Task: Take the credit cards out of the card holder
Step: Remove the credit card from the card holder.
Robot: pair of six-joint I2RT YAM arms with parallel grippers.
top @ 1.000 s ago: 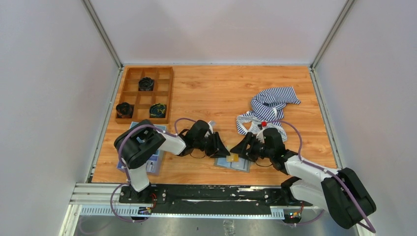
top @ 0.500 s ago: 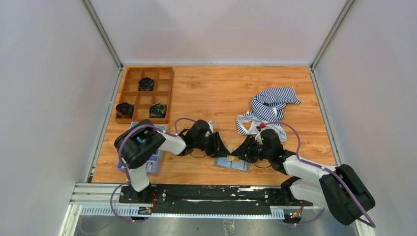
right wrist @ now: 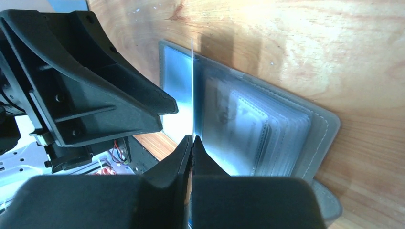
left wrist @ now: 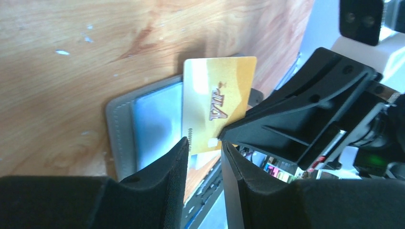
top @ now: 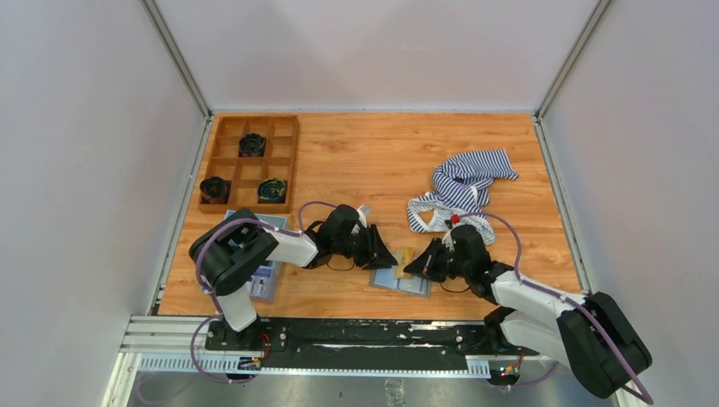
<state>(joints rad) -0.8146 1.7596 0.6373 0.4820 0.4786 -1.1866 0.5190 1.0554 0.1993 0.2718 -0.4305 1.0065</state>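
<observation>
The grey card holder (top: 405, 282) lies open on the wood near the front edge, its pale blue lining and clear sleeves (right wrist: 267, 124) facing up. My right gripper (top: 414, 263) is shut on a gold credit card (left wrist: 217, 102) marked VIP. The card stands raised over the holder's left half (left wrist: 143, 124). It shows edge-on as a thin line (right wrist: 192, 86) above the right gripper (right wrist: 192, 139). My left gripper (left wrist: 204, 145) hovers at the holder's left edge, jaws a little apart with nothing between them. Its black body (right wrist: 86, 81) faces the right gripper closely.
A wooden compartment tray (top: 248, 163) holding dark round parts sits at the back left. A striped cloth (top: 462, 191) lies crumpled behind the right arm. A blue tray (top: 264, 281) is partly hidden under the left arm. The metal rail (top: 339, 335) runs along the near edge.
My right gripper has closed on the gold card and raised it from lying on the holder to standing above it. The left gripper has hardly moved.
</observation>
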